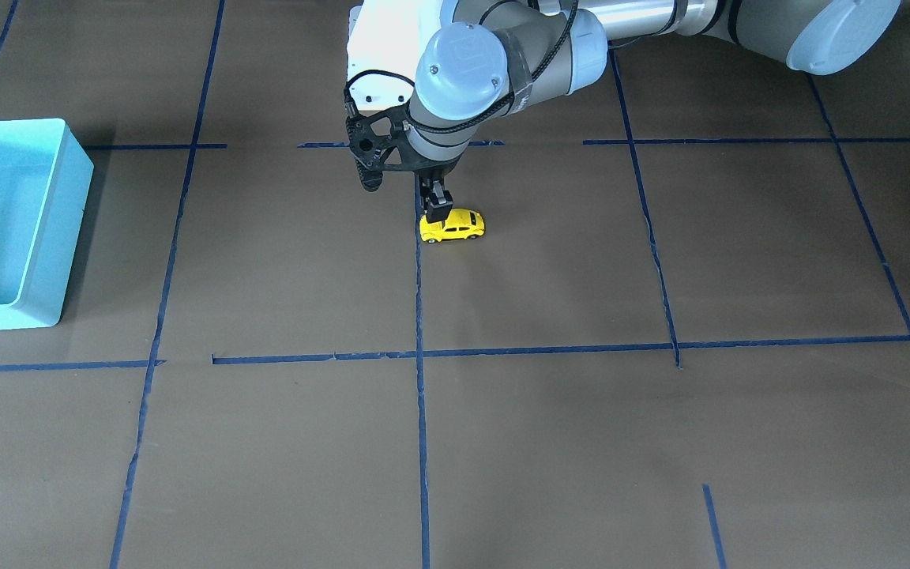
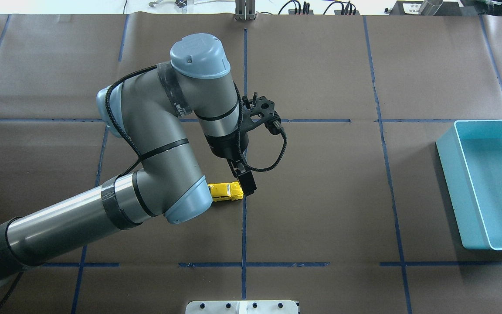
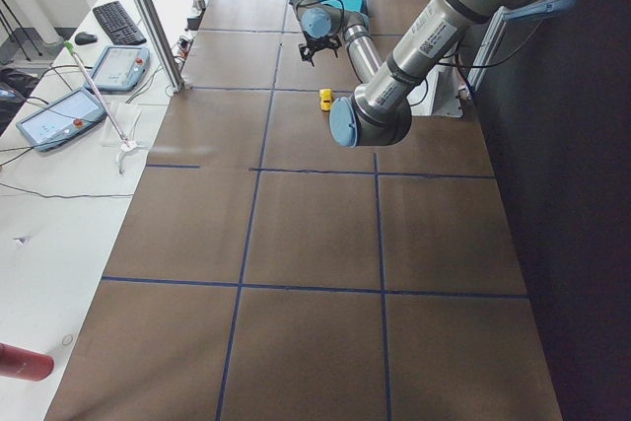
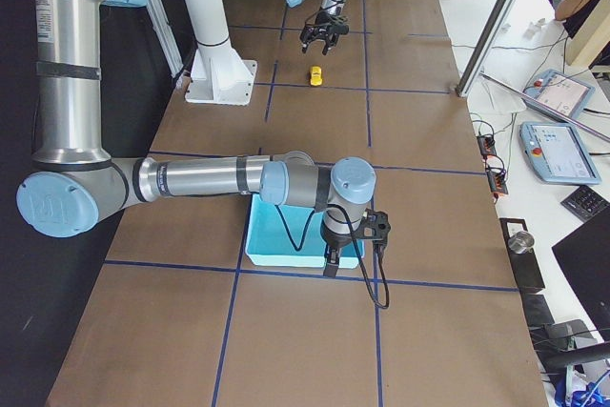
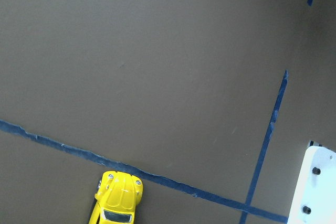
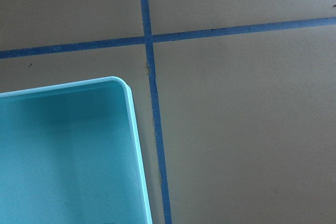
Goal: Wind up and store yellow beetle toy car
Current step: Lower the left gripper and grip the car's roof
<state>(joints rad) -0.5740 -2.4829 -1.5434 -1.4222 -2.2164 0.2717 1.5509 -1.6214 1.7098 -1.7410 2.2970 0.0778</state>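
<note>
The yellow beetle toy car (image 1: pixel 453 226) stands on its wheels on the brown table, next to a blue tape line. It also shows in the overhead view (image 2: pixel 225 191) and at the bottom of the left wrist view (image 5: pixel 116 199). My left gripper (image 1: pixel 437 210) is above the table near the car with its fingers (image 2: pixel 246 182) open, not holding the car. My right gripper (image 4: pixel 332 256) hangs over the near corner of the turquoise bin (image 4: pixel 286 235). It shows only in the right side view, and it is open.
The turquoise bin (image 2: pixel 486 183) stands at the table's right end and looks empty; its corner shows in the right wrist view (image 6: pixel 63 150). Blue tape lines (image 1: pixel 421 356) divide the brown table into squares. A white mount plate (image 2: pixel 242 307) sits at the near edge.
</note>
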